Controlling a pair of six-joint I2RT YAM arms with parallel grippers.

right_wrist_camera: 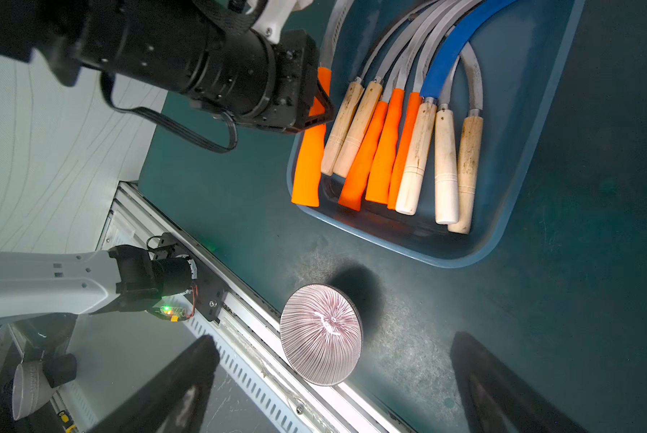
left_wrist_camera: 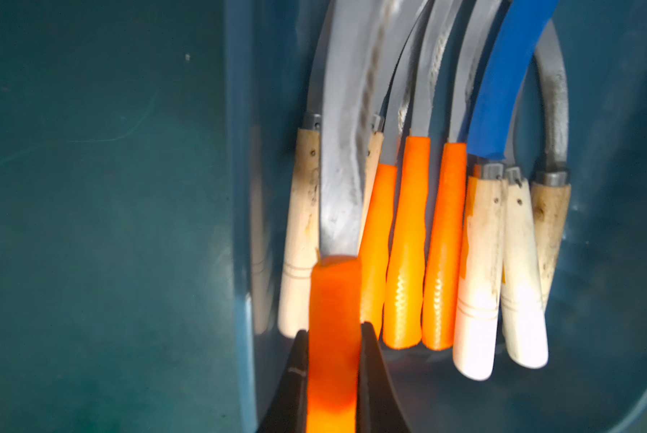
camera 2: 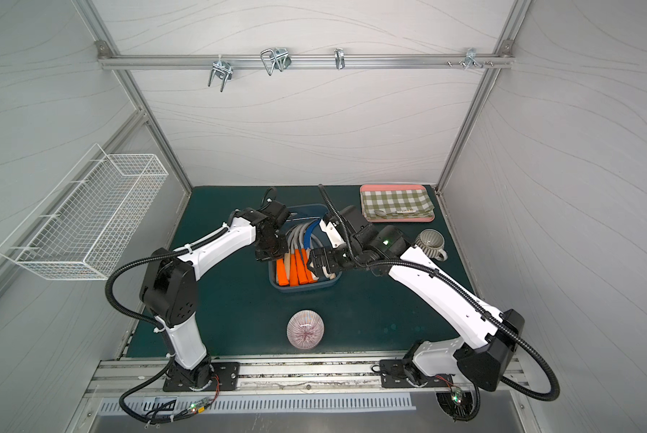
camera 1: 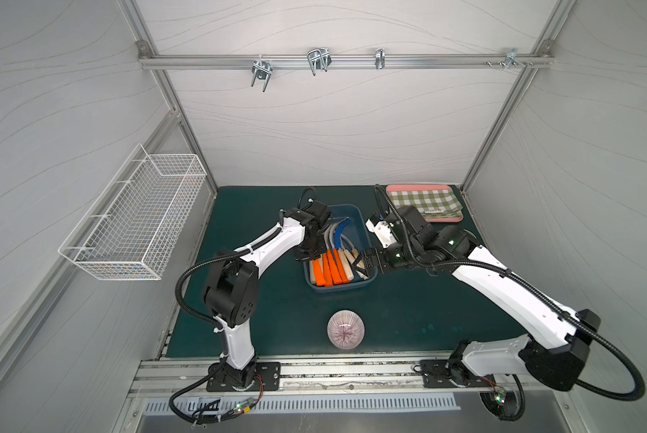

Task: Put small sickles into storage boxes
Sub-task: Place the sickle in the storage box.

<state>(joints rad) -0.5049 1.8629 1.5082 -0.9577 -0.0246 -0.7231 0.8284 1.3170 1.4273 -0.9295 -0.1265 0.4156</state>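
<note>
Left end effector (left_wrist_camera: 335,330) of mine is clamped on the orange handle of a sickle (right_wrist_camera: 308,161), held along the left side of the dark blue box (right_wrist_camera: 528,150); whether it rests on the rim I cannot tell. Eight other sickles (right_wrist_camera: 417,157) lie side by side inside the box. My right end effector (camera 1: 363,267) hangs with jaws wide apart, empty, over the box's near right corner above the green worktop (camera 1: 408,311).

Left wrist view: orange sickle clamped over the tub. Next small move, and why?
Probably open the left gripper to release. It is shut on the orange-handled sickle, which sits over the blue tub, close to its wall, lined up beside the eight others lying inside.
</note>
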